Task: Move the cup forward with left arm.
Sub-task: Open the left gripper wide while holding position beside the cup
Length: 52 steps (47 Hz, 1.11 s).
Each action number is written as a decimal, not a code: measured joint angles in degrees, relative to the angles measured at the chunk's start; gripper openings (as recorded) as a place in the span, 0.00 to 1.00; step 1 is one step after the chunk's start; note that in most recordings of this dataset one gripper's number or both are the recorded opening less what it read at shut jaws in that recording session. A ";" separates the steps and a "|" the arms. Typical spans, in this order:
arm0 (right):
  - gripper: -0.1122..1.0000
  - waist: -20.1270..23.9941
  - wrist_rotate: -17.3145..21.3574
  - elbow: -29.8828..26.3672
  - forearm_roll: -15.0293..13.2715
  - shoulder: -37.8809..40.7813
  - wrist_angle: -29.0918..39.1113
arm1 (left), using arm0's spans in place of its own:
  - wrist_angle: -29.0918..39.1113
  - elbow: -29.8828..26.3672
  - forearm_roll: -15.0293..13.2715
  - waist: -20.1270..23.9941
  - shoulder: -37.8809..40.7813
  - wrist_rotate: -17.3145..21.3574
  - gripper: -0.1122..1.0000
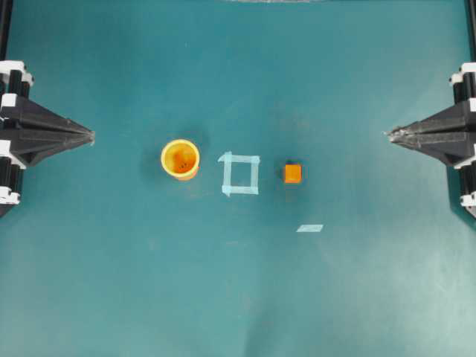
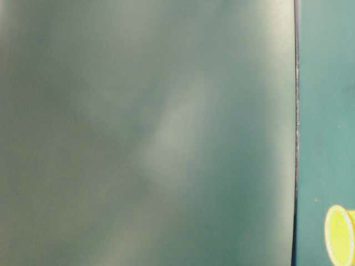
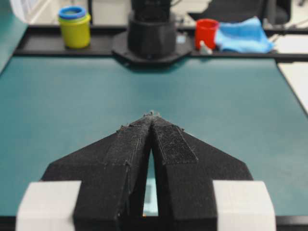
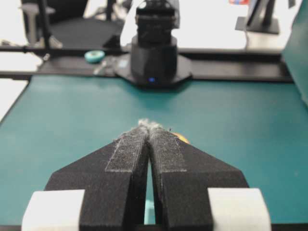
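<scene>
Worktop (image 1: 238,297): flat teal surface filling the overhead view, with dark rails along its edges.
Cup (image 1: 180,159): stands upright and open-mouthed on the worktop, left of centre; its yellow rim also shows at the lower right of the table-level view.
Tape square (image 1: 240,173): pale outline stuck flat, between the cup and the cube, touching neither.
Orange cube (image 1: 292,173): sits just right of the tape square.
Tape strip (image 1: 309,228): short pale piece lying flat, below and right of the cube.
</scene>
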 measured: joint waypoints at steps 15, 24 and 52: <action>0.10 0.00 -0.79 -1.93 -0.35 2.90 0.26 | 5.10 0.00 0.00 0.00 -0.53 0.09 0.10; 0.10 -0.09 -0.70 -1.93 -0.35 4.22 0.26 | 5.71 0.00 0.00 0.00 -0.53 0.09 0.10; 0.10 -0.18 -0.79 -2.46 -0.35 4.39 0.26 | 7.29 0.00 0.00 -0.09 -0.35 0.00 0.50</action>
